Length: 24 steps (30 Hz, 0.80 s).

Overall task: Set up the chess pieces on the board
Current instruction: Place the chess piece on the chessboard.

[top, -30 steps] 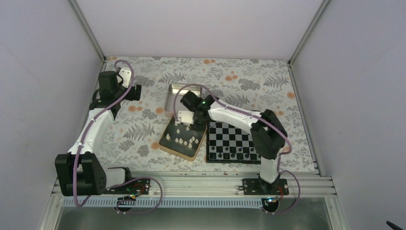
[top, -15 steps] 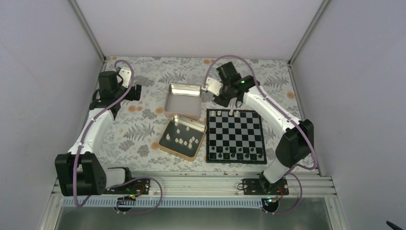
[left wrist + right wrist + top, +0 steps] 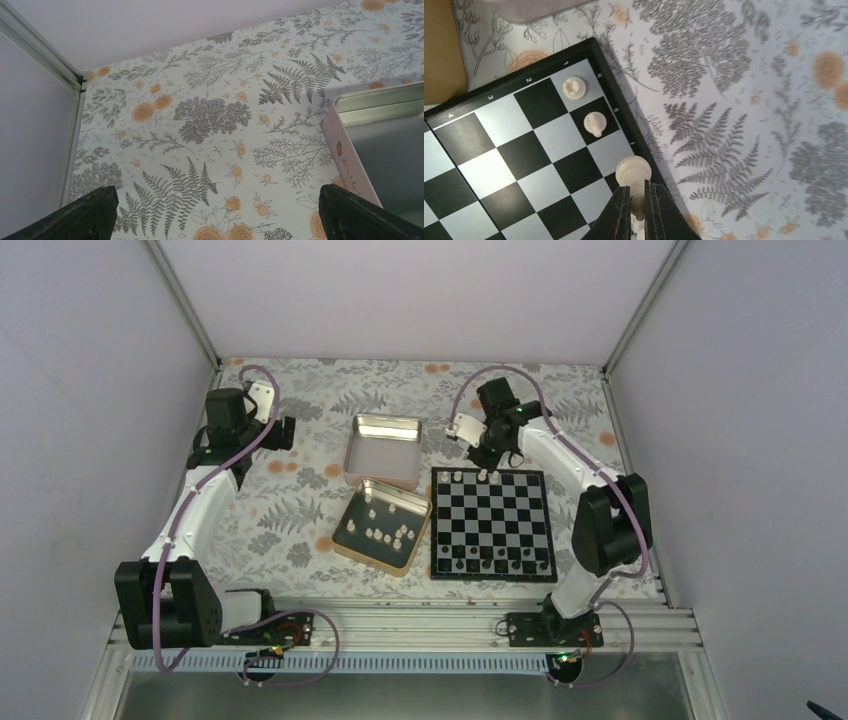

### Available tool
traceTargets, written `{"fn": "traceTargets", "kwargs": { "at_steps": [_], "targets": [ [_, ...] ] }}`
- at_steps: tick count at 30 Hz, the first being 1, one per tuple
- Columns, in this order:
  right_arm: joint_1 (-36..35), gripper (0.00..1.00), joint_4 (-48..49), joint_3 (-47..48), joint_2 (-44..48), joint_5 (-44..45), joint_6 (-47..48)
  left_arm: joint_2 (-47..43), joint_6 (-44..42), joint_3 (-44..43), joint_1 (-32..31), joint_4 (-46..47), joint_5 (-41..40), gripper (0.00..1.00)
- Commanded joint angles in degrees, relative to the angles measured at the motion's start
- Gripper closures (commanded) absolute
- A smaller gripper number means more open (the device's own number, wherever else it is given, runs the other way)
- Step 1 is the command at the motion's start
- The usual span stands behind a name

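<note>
The right gripper (image 3: 638, 199) is pinching a tiny cream-white chess piece (image 3: 634, 171) at the far edge of the small black-and-silver chequered chessboard (image 3: 499, 170). The left gripper (image 3: 216, 196) is hanging with its fingers spread over the floral tablecloth (image 3: 210, 115).

Left arm (image 3: 196, 512): base at the counter's near left corner, elbow folded low beside it, forearm running along the left edge toward the far left corner.
Left wrist (image 3: 232, 418): held above the counter near the far left corner.
Left jaws: wide open and empty, fingers (image 3: 80, 215) far apart.
Right arm (image 3: 565, 455): base at the near edge, elbow raised by the right edge, forearm reaching back toward the far edge.
Right wrist (image 3: 497, 418): near the far edge, bent downward.
Right jaws: pointing down, fingers (image 3: 618, 215) pinched on a piece (image 3: 634, 172).
</note>
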<state>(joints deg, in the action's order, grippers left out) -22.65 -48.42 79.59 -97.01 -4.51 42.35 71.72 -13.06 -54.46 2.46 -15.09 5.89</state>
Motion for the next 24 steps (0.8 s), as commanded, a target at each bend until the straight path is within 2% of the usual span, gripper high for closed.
{"fn": "traceTargets", "kwargs": {
  "at_steps": [1, 24],
  "targets": [
    [0.5, 0.94, 1.6, -1.7, -2.5, -2.0, 1.1, -0.6, -0.6, -0.1, 0.3, 1.0, 0.3, 0.00],
    [0.4, 0.93, 1.8, -2.6, -8.2, -1.8, 1.1, -0.5, -0.5, -0.1, 0.3, 0.9, 0.4, 0.00]
  ]
}}
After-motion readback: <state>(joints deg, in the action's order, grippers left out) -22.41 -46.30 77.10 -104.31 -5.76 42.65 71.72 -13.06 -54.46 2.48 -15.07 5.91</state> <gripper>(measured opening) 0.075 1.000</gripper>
